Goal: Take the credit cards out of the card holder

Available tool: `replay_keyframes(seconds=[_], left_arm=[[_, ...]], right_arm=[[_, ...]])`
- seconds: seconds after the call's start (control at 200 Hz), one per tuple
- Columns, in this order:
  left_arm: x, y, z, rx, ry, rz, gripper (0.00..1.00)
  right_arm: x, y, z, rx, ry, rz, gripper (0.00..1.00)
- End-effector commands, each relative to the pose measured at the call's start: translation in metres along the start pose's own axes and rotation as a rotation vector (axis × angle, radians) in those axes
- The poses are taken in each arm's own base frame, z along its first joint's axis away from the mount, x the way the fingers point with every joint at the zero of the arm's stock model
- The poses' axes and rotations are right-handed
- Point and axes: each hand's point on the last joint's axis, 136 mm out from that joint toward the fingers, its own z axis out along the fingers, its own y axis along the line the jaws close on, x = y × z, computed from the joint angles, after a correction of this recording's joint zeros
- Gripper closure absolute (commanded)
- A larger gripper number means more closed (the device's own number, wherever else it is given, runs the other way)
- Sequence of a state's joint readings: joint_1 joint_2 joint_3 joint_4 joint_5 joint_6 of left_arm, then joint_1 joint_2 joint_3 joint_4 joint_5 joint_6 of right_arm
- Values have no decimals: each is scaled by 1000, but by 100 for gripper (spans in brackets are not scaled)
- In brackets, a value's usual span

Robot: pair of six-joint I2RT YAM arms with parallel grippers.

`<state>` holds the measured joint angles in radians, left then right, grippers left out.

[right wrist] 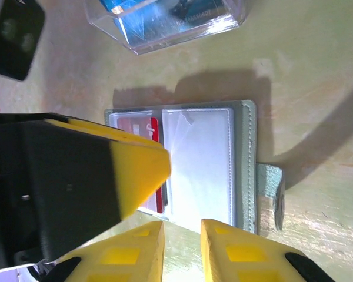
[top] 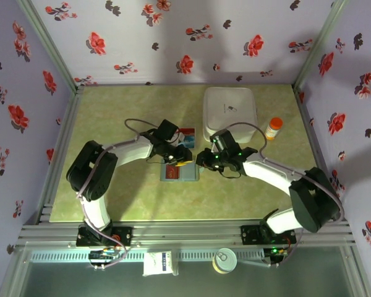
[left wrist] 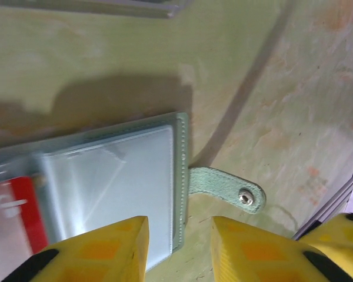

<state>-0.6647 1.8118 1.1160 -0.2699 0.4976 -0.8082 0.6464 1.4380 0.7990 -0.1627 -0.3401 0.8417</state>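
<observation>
Currently the card holder (right wrist: 212, 164) is lying open on the counter (right wrist: 317, 70), a red card (right wrist: 138, 126) waiting in its pocket. The left claw (left wrist: 179, 247) and right claw (right wrist: 182, 249) are hovering over it, slightly parted, gripping nothing.

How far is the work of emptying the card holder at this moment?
Done: blue cards seem to lie in the clear box, and one panel of the open card holder looks empty. In hand: left hand and right hand hover at its edge, gripping no card. Remaining: the red card is still in its slot.
</observation>
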Motion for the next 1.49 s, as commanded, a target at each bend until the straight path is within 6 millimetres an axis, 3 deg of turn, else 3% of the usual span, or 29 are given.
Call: replay_keyframes(seconds=[0.0,0.29,0.565,0.84,1.145,1.325,1.49], left_arm=[[-2,10,-19,-17,-33,5,70],[-1,47,-42,-51,-81,-54,79],[9,76,-44,-73,-70,-101,85],[15,88,-37,-93,-57,-114,86],[16,91,-37,-105,-57,-122,87],[15,88,-39,-94,-58,-117,87],[16,88,-38,-92,-51,-115,88]], right_arm=[[-6,28,7,-61,9,-27,77],[5,48,44,-64,91,-53,78],[12,44,69,-54,137,-37,79],[24,27,84,-30,187,-18,79],[35,-13,90,126,212,-38,80],[35,-16,91,141,215,-50,80],[30,-7,86,125,206,-74,80]])
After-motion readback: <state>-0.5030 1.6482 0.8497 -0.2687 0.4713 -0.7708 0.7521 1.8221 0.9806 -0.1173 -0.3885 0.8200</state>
